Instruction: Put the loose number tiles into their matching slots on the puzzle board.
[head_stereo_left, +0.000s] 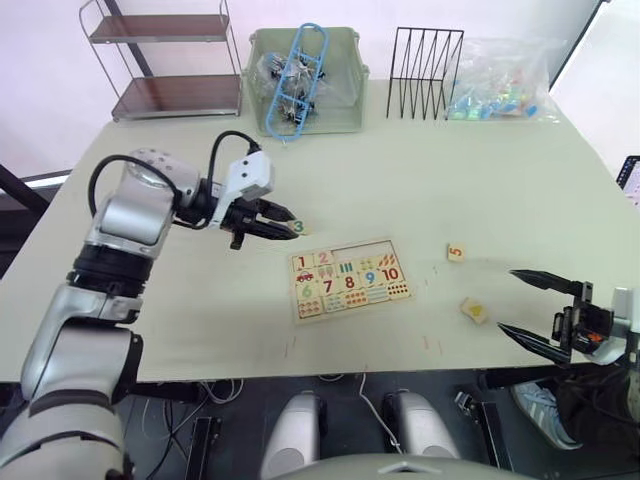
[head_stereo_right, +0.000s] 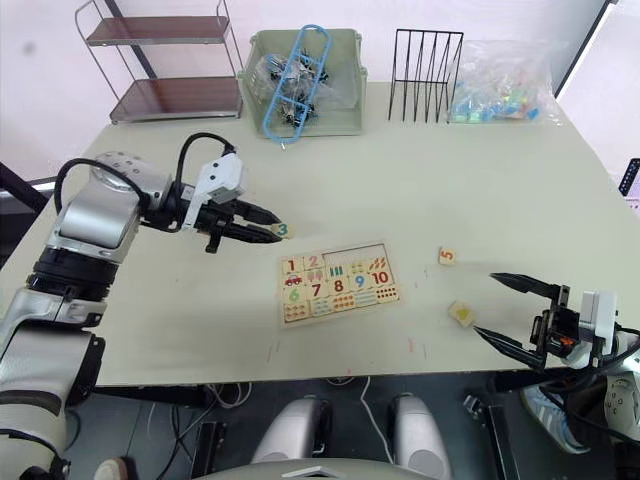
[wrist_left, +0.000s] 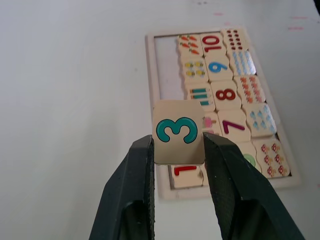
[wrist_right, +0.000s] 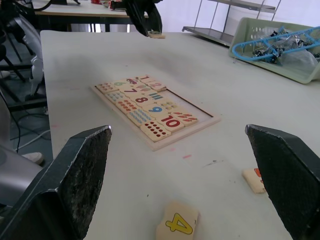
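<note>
2 hands | left hand (wrist_left: 177, 150) pinching 3 tile (wrist_left: 178, 131) | right hand (head_stereo_left: 533, 307) wide, empty

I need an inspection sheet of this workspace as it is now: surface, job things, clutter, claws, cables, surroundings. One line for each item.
Surface: pale table, a few small red marks near its front edge.
Job's things: puzzle board at centre; tiles 1 and 2 sit in its top row, with bare slots beside them. Tile 3 is in the left claw; tile 5 and tile 4 lie loose right of the board.
Clutter: green basket with a blue frame, black wire rack, bag of colourful bits, small shelf, all at the far edge.
Claws: left claw shut on tile 3, above the table; right claw open near tile 4.
Cables: black cable on the left arm.
Surroundings: another table off to the left.
</note>
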